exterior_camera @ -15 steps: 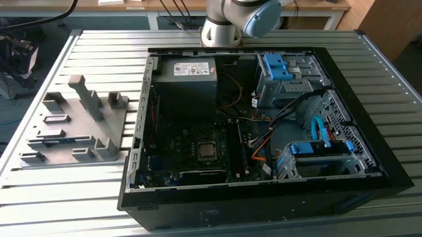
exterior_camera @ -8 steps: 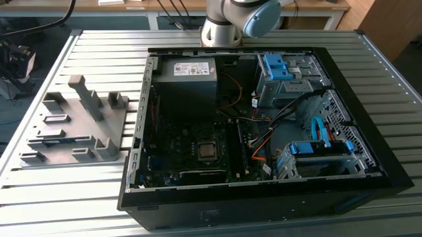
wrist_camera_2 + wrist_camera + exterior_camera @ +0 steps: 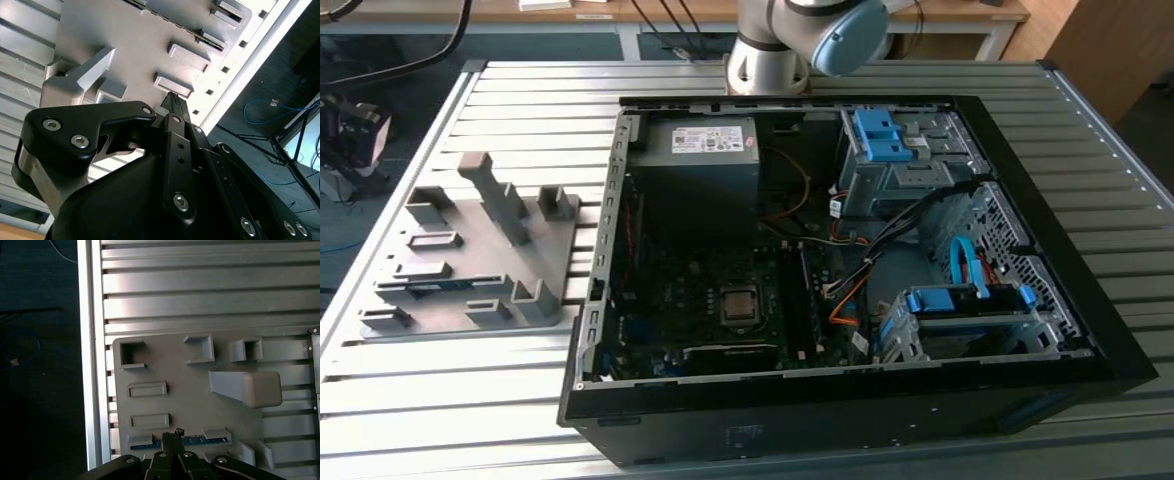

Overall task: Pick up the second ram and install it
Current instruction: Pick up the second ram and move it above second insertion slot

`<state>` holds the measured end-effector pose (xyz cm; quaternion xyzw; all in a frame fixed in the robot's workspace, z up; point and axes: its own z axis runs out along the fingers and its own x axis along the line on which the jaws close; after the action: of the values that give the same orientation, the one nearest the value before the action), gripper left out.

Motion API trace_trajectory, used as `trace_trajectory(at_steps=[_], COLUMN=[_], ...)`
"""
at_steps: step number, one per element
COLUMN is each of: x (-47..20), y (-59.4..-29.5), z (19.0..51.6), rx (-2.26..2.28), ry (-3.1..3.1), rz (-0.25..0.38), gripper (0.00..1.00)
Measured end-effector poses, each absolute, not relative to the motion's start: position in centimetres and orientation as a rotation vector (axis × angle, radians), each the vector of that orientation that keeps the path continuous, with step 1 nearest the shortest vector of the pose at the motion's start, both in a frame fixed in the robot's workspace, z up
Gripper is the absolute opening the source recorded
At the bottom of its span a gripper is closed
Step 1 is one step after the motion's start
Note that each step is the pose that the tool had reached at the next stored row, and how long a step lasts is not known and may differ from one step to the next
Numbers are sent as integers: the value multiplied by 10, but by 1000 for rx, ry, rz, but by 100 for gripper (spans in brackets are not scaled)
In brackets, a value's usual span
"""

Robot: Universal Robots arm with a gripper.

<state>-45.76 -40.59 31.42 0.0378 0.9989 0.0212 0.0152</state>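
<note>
The pincer (image 3: 173, 434) hung over the gray holder (image 3: 190, 390) on the worktop (image 3: 200, 290); its two tips looked pressed together, with nothing between them; the second wrist view showed the same closed tips (image 3: 173, 98) above the holder (image 3: 125, 40).

The second ram (image 3: 200, 440), a thin blue stick, lay in the holder between small gray blocks; in the first wrist view the tips lined up with its middle, but how high they were above it I could not tell. In the exterior view the holder (image 3: 467, 262) sat at about 9 o'clock from the computer case (image 3: 1121, 340); the ram (image 3: 438, 286) was in the holder's 7 o'clock part, and nothing touched it.

So the job looked like it was at the picking-up step, and the stick was not yet grabbed.

To do this step well, I think the tips would need to spread wider than the stick is thick; they should line up with the stick's two long flat sides, not its ends; a straight drop over the middle would keep the stick level. The squeeze should be soft but firm, as a thin board can bend or slip. A straight lift would stop it catching on the gray blocks. The stick should stay square in the grip, since the long black slots (image 3: 806, 290) in the case looked narrow.
</note>
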Motion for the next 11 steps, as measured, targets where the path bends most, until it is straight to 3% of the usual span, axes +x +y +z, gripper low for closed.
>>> trace_trajectory(at_steps=[11], x=[-465], y=[-406], z=[300], rx=[118], ry=[3108], rz=[66], gripper=[10])
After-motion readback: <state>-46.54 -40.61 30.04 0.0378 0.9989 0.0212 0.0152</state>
